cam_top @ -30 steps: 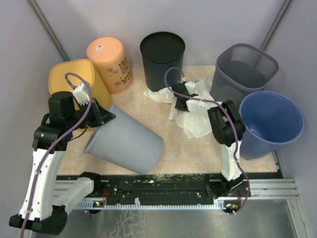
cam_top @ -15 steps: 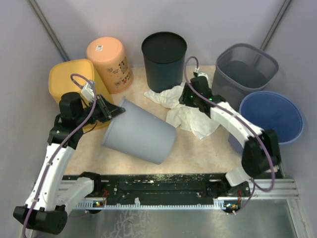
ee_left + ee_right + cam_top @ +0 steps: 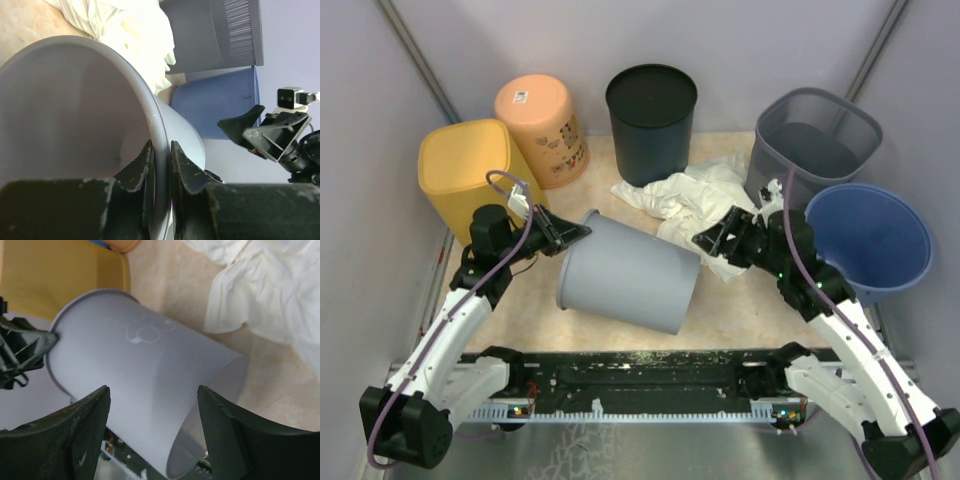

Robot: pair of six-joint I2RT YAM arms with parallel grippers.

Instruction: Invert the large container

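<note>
The large container (image 3: 630,275) lies on its side mid-bench (image 3: 720,305), mouth toward 9 o'clock. There the left hand (image 3: 160,150) is closed on its rim, one finger inside and one outside. The right hand (image 3: 712,232) gapes empty at 3 o'clock, by the container's base. A white cloth (image 3: 695,195) is heaped just behind at 1 o'clock. Around it stand a black bin (image 3: 650,120) at 12, a mesh bin (image 3: 815,140) and a blue bin (image 3: 868,245) at 2 to 3, and an orange bin (image 3: 542,125) and a yellow bin (image 3: 465,170) at 10 to 11.

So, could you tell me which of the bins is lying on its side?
The plain grey bin in the middle, its rim pinched by the left claw; the rest all stand on end.
</note>
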